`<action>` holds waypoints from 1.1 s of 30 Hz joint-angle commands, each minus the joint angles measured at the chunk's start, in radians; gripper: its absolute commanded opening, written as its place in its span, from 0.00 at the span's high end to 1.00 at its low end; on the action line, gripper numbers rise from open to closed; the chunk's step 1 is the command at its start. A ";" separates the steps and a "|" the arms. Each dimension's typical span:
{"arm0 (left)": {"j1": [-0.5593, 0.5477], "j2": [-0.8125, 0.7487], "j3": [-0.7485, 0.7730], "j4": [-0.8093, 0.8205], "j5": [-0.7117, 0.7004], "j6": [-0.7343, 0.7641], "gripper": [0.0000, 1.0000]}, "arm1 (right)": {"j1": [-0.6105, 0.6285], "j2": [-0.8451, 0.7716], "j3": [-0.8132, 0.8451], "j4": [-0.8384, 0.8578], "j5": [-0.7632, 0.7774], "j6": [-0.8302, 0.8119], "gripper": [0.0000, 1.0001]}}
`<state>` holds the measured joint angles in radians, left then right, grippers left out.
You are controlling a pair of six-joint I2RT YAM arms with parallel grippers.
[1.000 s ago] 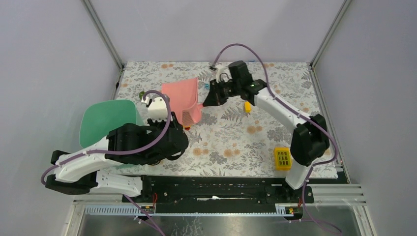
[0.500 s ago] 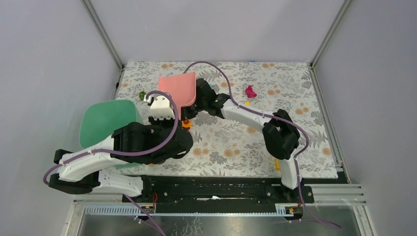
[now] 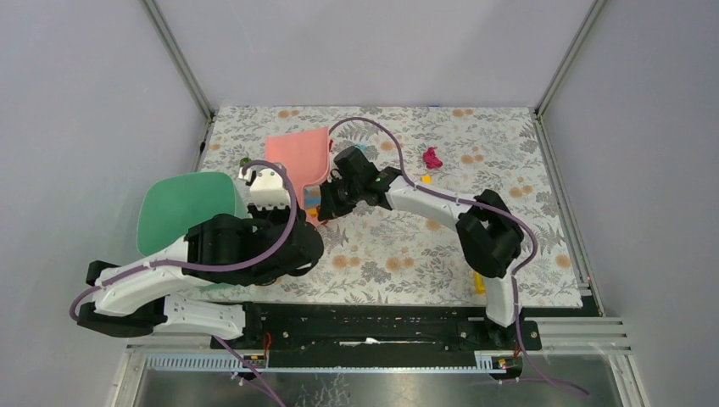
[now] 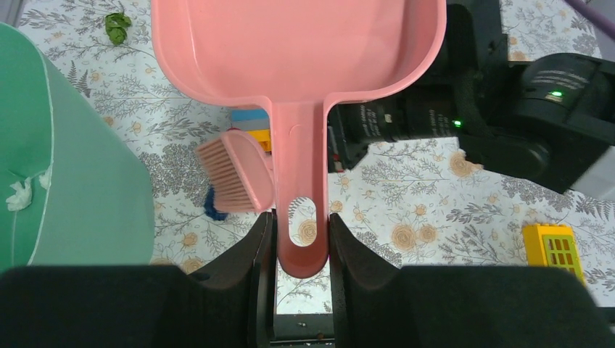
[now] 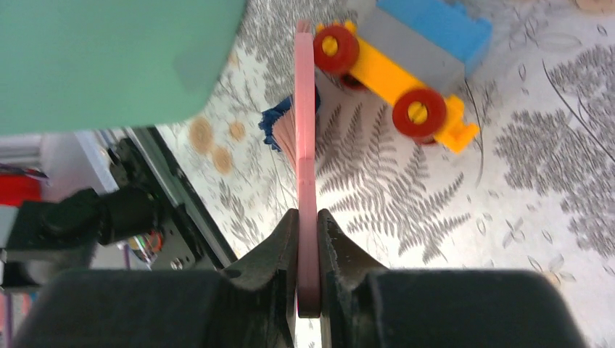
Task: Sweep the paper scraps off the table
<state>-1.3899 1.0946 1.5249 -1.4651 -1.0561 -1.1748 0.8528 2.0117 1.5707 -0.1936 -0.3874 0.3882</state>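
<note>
**Tabletop** point(image 3: 398, 246): flat rectangular surface printed with grey-white leaves and small orange flowers. It carries several of the items below.

1. **Green plastic bin** point(image 4: 65, 167): far left, beside the left arm. A white crumpled bit point(image 4: 18, 192) shows against its wall.
2. **Green crumpled paper scrap** point(image 3: 244, 161): on the tabletop just beyond the bin, left of the dustpan and apart from it.
3. **Left hand** point(image 4: 299, 221): fingers clamped on the end of the dustpan handle, one on each side of its hanging hole.
4. **Pink plastic dustpan** point(image 4: 297, 51): held by the handle, with the pan pointing away from the arm bases.
5. **Pink plastic brush** point(image 4: 236, 177): head just left of the dustpan handle, bristles turned to the left.
6. **Navy crumpled paper scrap** point(image 4: 212, 206): on the tabletop, touching the near end of the bristles.
7. **Toy car of blue, grey and yellow bricks with red wheels** point(image 5: 399, 65): on the tabletop just beside the brush head. It sits partly under the dustpan's rear edge in the left wrist view.
8. **Right hand** point(image 5: 306, 217): fingers closed tight on the thin brush handle, which is seen edge-on in the right wrist view.
9. **Magenta crumpled paper scrap** point(image 3: 432, 158): on the far half of the tabletop, right of the right hand and well apart from the dustpan.
10. **Small yellow piece** point(image 3: 426, 179): near the magenta scrap, too small to identify.
11. **Yellow rectangular block with a grid of holes** point(image 4: 558, 246): on the near right part of the tabletop, mostly hidden behind the right arm in the top view.
</note>
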 commanded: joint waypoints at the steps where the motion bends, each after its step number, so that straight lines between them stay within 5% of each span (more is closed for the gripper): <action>1: 0.003 -0.012 -0.006 0.007 -0.048 0.007 1.00 | 0.001 -0.154 -0.060 -0.134 0.043 -0.161 1.00; 10: 0.006 -0.041 -0.009 0.008 -0.069 0.039 1.00 | -0.032 -0.430 -0.310 -0.366 0.223 -0.379 1.00; 17: 0.015 0.013 -0.103 0.068 0.003 0.108 1.00 | -0.298 -0.516 -0.227 -0.463 0.279 -0.515 1.00; 26: 0.020 0.203 -0.227 0.188 0.327 0.262 1.00 | -0.425 -0.495 0.030 -0.469 0.167 -0.655 1.00; 33: 0.040 0.241 -0.369 0.480 0.687 0.442 1.00 | -0.486 -0.339 0.198 -0.400 0.376 -0.802 1.00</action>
<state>-1.3697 1.3357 1.1927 -1.1881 -0.6216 -0.8639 0.4099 1.5669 1.6665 -0.6518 -0.1520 -0.2813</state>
